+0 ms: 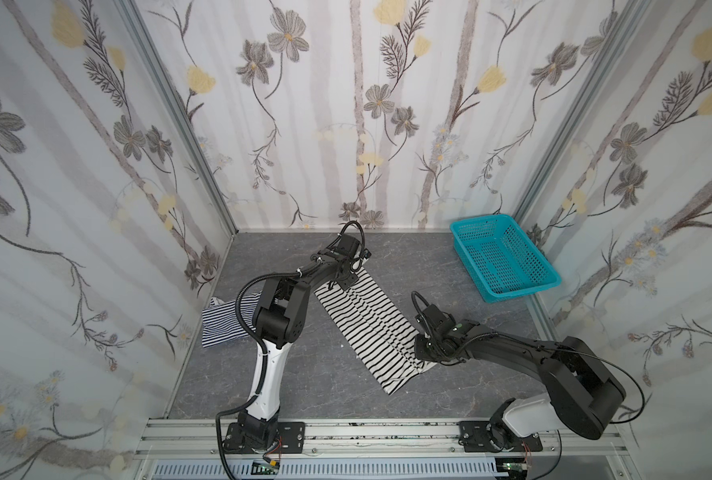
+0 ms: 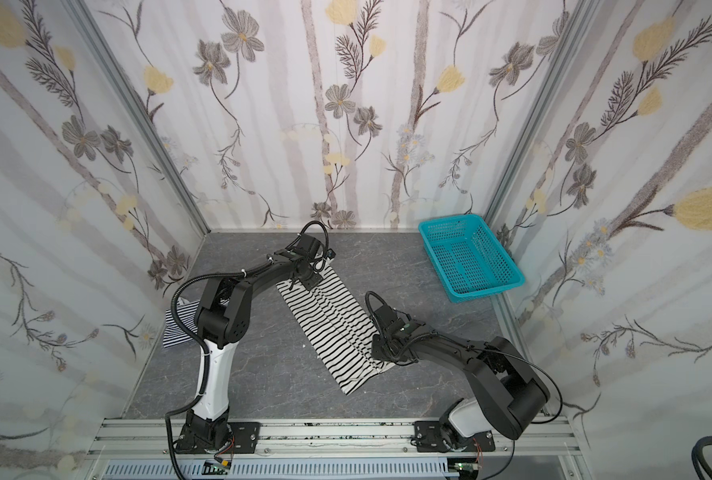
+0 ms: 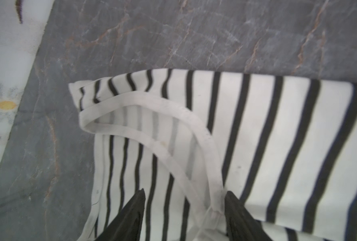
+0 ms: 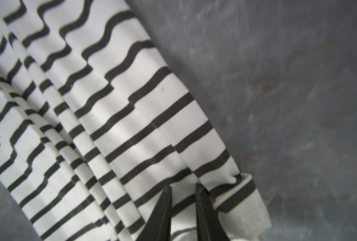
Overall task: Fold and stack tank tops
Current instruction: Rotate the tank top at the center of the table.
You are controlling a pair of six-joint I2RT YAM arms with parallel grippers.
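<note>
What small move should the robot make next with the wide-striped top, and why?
Probably open the right end effector, which pinches the hem: the wide-striped top lies flat as a long folded strip, and the left end effector stands open over its strap end.

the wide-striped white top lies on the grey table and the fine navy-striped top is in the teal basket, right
No: the fine navy-striped fabric top lies on the grey table, not in the teal perforated plastic basket, as both top views show.

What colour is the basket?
The basket is teal, best seen in a top view.
</note>
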